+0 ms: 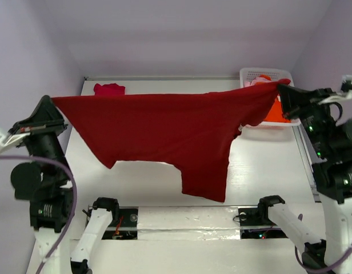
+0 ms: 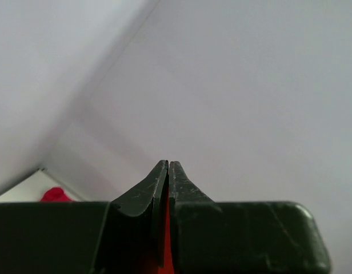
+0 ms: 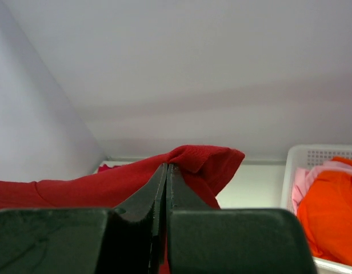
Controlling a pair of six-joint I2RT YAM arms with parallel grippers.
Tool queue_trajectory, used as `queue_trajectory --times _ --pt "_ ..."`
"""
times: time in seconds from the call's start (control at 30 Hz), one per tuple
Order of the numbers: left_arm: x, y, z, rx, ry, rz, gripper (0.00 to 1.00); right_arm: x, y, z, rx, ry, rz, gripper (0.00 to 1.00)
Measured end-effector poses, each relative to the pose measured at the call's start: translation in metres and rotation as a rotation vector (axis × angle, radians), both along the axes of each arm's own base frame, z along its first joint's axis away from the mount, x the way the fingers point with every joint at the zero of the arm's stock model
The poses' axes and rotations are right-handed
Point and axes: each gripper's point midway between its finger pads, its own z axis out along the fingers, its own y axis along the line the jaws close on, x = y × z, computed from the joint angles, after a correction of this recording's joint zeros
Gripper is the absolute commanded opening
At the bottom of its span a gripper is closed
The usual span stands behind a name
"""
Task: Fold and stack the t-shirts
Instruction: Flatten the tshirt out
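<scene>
A large dark red t-shirt (image 1: 164,128) hangs stretched in the air between both arms, its lower part drooping toward the table. My left gripper (image 1: 52,100) is shut on its left corner; in the left wrist view only a red sliver shows between the closed fingers (image 2: 182,188). My right gripper (image 1: 279,87) is shut on the shirt's right corner (image 3: 207,160), which bunches over the fingertips. A crimson-pink t-shirt (image 1: 109,89) lies crumpled at the back left of the table. An orange t-shirt (image 3: 330,217) and a pale pink one (image 3: 304,182) lie in the basket.
The white lattice basket (image 1: 250,73) stands at the back right of the white table (image 1: 147,182), partly behind the hanging shirt and the right arm. Lilac walls close in the back and both sides.
</scene>
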Motion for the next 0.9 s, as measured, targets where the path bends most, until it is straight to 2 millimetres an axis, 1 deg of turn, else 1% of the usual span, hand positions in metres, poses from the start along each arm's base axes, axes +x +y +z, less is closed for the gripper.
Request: queue_trajectory --times 0.13,0.23,0.37,0.47,0.53,0.6,0.67,0.73,0.87,0.9 --pt "-0.031 0.001 0.018 0.003 -0.073 -0.011 0.00 -0.035 -0.003 0.015 0.013 -0.072 0.016 0.00" --pt "-0.047 0.001 0.025 0.008 -0.099 -0.019 0.00 -0.067 -0.007 0.028 0.031 -0.141 0.025 0.00" --pt "-0.065 0.000 0.027 0.017 -0.121 -0.034 0.00 -0.111 -0.010 0.048 0.060 -0.230 0.053 0.00" --pt "-0.078 0.000 0.033 0.021 -0.144 -0.038 0.00 -0.136 -0.010 0.062 0.068 -0.286 0.082 0.00" --pt "-0.084 0.001 0.037 0.023 -0.159 -0.039 0.00 -0.145 -0.011 0.068 0.070 -0.309 0.084 0.00" --pt "-0.086 0.001 0.037 0.023 -0.163 -0.039 0.00 -0.145 -0.011 0.068 0.069 -0.309 0.081 0.00" --pt "-0.085 0.001 0.036 0.024 -0.158 -0.039 0.00 -0.138 -0.011 0.061 0.067 -0.286 0.077 0.00" --pt "-0.078 0.000 0.030 0.025 -0.142 -0.039 0.00 -0.125 -0.010 0.049 0.063 -0.247 0.072 0.00" --pt "-0.058 -0.002 0.015 0.030 -0.088 -0.041 0.00 -0.094 -0.006 0.023 0.050 -0.150 0.061 0.00" --pt "-0.054 -0.003 0.012 0.032 -0.079 -0.042 0.00 -0.090 -0.006 0.019 0.048 -0.134 0.056 0.00"
